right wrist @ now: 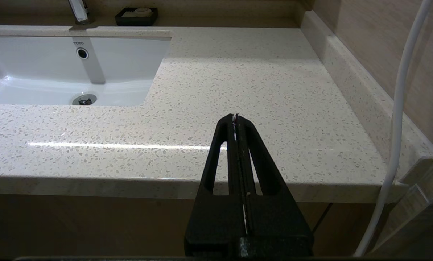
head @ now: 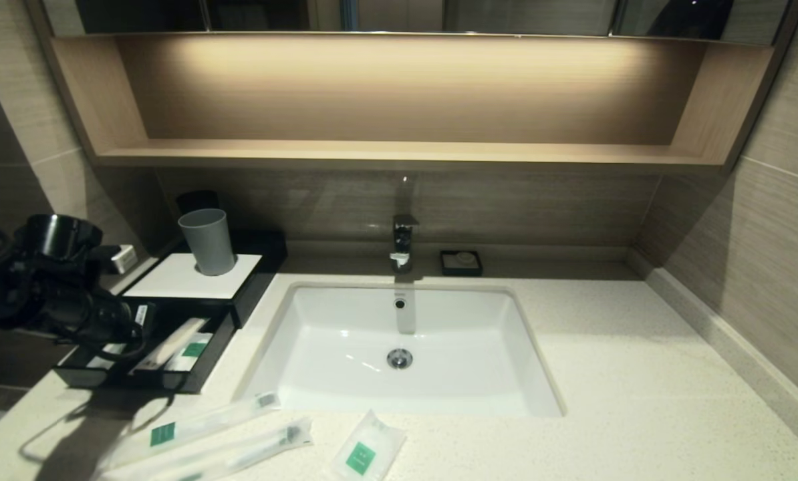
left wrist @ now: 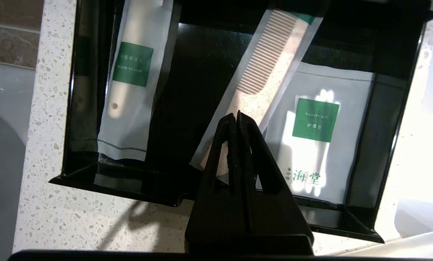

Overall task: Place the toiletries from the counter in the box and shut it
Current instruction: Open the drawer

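Note:
Two clear-wrapped toothbrush packets (head: 192,425) (head: 238,454) and a small white sachet (head: 367,449), each with a green label, lie on the counter (head: 606,374) in front of the sink. The black box (head: 165,280) with a white top stands at the left; its drawer (head: 131,382) is pulled out. My left gripper (left wrist: 235,115) is shut and empty. It hovers just above the drawer's front wall (left wrist: 129,183), over a comb packet (left wrist: 267,65). My right gripper (right wrist: 235,116) is shut and empty off the counter's front right edge.
A grey cup (head: 207,242) stands on the box top. The drawer holds a dental kit packet (left wrist: 133,72) and a vanity kit sachet (left wrist: 318,130). The white sink (head: 345,347), the faucet (head: 402,244) and a black soap dish (head: 461,262) are at the middle back.

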Robot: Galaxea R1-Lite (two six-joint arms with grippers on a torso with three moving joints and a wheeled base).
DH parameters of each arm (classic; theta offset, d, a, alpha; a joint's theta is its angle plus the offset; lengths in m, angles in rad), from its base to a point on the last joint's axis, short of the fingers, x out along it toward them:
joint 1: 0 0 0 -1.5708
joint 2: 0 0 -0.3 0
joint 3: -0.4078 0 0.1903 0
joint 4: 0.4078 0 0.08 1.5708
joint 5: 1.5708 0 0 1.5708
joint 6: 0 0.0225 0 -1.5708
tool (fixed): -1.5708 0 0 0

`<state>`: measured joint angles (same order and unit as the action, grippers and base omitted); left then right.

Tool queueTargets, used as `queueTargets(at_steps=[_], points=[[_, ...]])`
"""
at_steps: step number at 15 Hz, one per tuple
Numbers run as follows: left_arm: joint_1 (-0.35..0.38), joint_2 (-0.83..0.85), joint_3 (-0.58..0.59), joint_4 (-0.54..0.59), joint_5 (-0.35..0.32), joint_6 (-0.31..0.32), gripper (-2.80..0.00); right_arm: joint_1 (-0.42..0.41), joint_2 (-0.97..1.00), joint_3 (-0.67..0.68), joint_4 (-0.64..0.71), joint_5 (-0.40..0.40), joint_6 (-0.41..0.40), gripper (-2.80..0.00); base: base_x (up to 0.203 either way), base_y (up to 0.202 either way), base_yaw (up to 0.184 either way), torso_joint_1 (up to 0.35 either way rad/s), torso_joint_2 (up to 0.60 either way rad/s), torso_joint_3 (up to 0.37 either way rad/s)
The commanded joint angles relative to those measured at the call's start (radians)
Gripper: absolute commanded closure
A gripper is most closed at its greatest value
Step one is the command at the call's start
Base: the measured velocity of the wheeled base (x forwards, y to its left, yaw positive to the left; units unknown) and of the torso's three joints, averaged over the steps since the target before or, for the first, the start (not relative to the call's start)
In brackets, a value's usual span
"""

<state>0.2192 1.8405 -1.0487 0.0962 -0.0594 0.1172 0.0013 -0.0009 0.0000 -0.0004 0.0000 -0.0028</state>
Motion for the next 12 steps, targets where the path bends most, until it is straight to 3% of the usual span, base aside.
queueTargets(at_steps=[1,4,12], points=[[0.007,0.013,-0.01,-0.001,0.02,-0.001,0.0,0.0,0.001,0.002,0.0,0.0,0.0,0.0,0.0,0.0,0.0,0.0,0.0,0.0],[0.032,0.04,-0.038,-0.001,0.078,0.003,0.0,0.0,0.0,0.002,-0.001,0.0,0.0,0.0,0.0,0.0,0.0,0.0,0.0,0.0],[0.074,0.082,-0.069,0.002,0.118,0.021,0.0,0.0,0.001,0.002,0.0,0.0,0.001,0.0,0.0,0.0,0.0,0.0,0.0,0.0]])
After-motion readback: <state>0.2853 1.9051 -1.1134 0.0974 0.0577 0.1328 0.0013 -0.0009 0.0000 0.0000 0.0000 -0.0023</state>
